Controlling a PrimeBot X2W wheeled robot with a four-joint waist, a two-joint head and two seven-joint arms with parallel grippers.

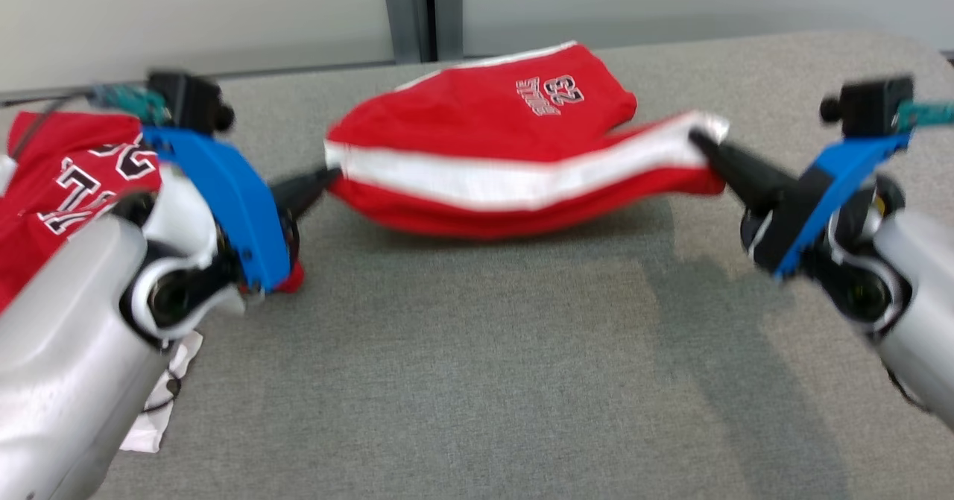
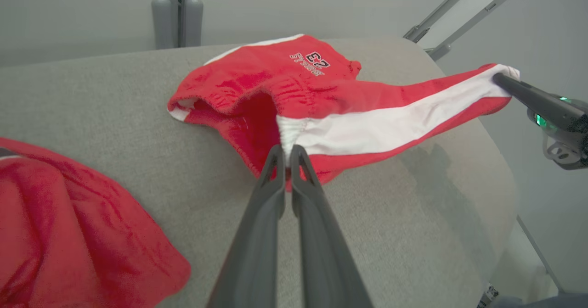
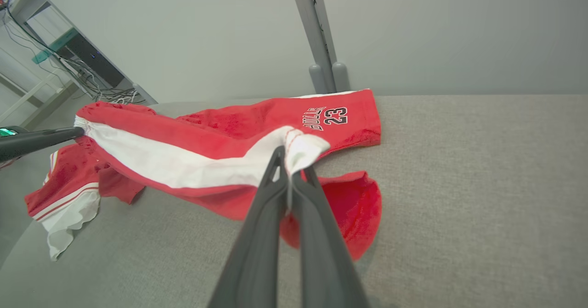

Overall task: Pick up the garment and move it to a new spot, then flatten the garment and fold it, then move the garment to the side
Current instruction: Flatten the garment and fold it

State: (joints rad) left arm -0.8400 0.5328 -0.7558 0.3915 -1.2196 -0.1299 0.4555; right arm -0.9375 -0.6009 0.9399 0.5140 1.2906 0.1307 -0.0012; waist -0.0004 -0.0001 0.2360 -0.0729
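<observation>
The garment [image 1: 492,150] is a pair of red shorts with a white side stripe and "23" lettering, stretched between my two grippers above the grey table. My left gripper [image 1: 328,176] is shut on the waistband end of the stripe, seen close in the left wrist view as the garment [image 2: 321,115] pinched by the gripper [image 2: 288,154]. My right gripper [image 1: 700,142] is shut on the hem end of the stripe; in the right wrist view the gripper [image 3: 288,163] pinches the garment [image 3: 206,152]. The far part of the shorts rests on the table.
A second red jersey [image 1: 59,179] with white trim lies at the table's left, partly under my left arm, also the red jersey [image 2: 69,234] in the left wrist view. The grey table [image 1: 477,373] has a curved right edge. A grey post [image 1: 425,8] stands behind the table.
</observation>
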